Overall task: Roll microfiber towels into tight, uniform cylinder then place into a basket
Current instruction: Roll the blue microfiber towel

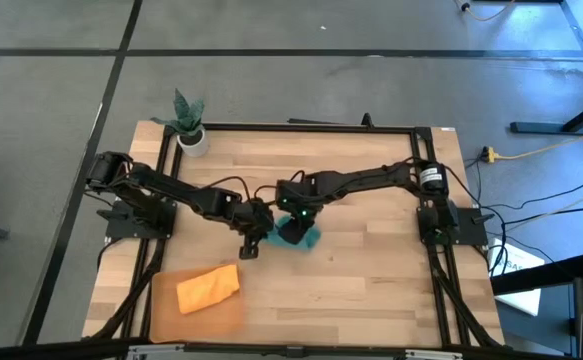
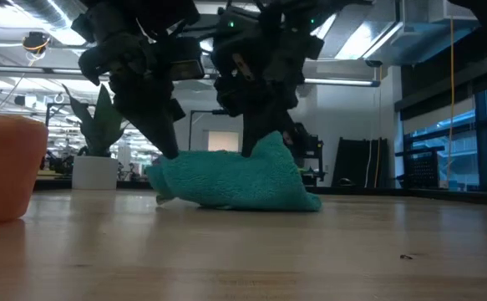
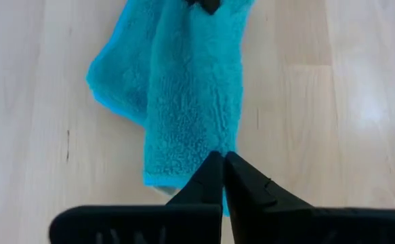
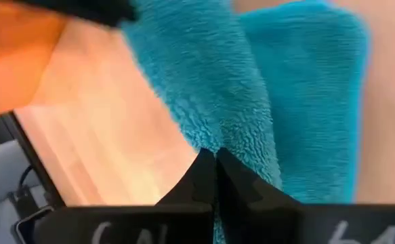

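Note:
The teal towel [image 1: 301, 236] lies in a loosely folded strip at the table's middle, its underside on the wood [image 2: 226, 199]. My left gripper [image 3: 223, 163] is shut at one end of the strip, and my right gripper [image 4: 215, 157] is shut at the other, raised end. In the low view my left gripper [image 2: 168, 152] is on the left and my right gripper [image 2: 256, 149] beside it. The orange towel [image 1: 209, 287] lies bunched in the tan basket [image 1: 163, 296] at the near left. My left gripper pinches the strip's end edge [image 3: 196, 166] between its two fingertips, slanting down from the table's left. That end [image 2: 158, 171] sits just above the table; how many layers are held cannot be told. My right gripper pinches a raised fold of the towel [image 4: 204, 132] between its fingertips, slanting down from the right. The fold stands up in a peak [image 2: 272, 146] under the fingers, while the rest sags slack onto the table.
A small white pot with a plant [image 1: 192, 138] stands at the far left corner. The tan basket [image 2: 1, 171] looms at the left of the low view. Bare wood [image 1: 371, 280] stretches over the near right of the table.

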`<state>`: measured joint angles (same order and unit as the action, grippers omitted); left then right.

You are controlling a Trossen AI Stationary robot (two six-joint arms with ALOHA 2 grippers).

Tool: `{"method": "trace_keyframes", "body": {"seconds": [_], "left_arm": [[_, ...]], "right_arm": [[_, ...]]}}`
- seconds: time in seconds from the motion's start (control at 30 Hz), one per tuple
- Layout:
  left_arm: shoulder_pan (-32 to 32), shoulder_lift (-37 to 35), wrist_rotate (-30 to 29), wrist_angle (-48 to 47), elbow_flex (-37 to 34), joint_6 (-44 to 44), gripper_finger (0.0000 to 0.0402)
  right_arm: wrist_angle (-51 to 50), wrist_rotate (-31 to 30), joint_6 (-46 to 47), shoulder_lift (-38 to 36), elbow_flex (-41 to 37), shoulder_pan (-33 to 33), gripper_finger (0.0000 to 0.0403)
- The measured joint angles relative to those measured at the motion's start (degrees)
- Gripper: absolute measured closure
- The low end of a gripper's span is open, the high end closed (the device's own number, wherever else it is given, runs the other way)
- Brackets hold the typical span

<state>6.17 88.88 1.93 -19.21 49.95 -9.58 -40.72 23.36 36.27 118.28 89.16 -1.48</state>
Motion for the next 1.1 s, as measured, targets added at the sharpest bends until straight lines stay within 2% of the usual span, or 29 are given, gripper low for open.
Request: {"method": "trace_keyframes", "body": {"seconds": [0.17,0.33,0.5,0.7,0.97,1.1], "left_arm": [[0.2,0.0,0.3,-0.5,0.0,-0.2,0.0401],[0.6,0.0,0.7,0.3,0.0,2.5,0.0401],[0.9,0.0,1.2,1.1,0.0,4.2,0.0401],[1.9,0.0,2.5,0.5,0.0,4.4,0.0401],[3.2,0.3,3.4,1.1,0.0,5.8,0.0401],[3.2,0.4,3.1,3.8,-0.1,6.4,0.0401]], "right_arm": [[-0.1,0.1,-3.5,0.0,1.5,2.9,0.0399],[0.3,4.1,-2.8,0.0,1.7,5.1,0.0399],[0.7,4.1,-3.0,0.0,1.7,6.2,0.0399],[0.3,-1.1,-8.9,0.0,1.7,6.4,0.0399],[0.3,-1.3,-15.6,0.0,1.6,6.5,0.0399],[0.3,-4.3,-15.3,0.0,1.6,7.1,0.0399]]}}
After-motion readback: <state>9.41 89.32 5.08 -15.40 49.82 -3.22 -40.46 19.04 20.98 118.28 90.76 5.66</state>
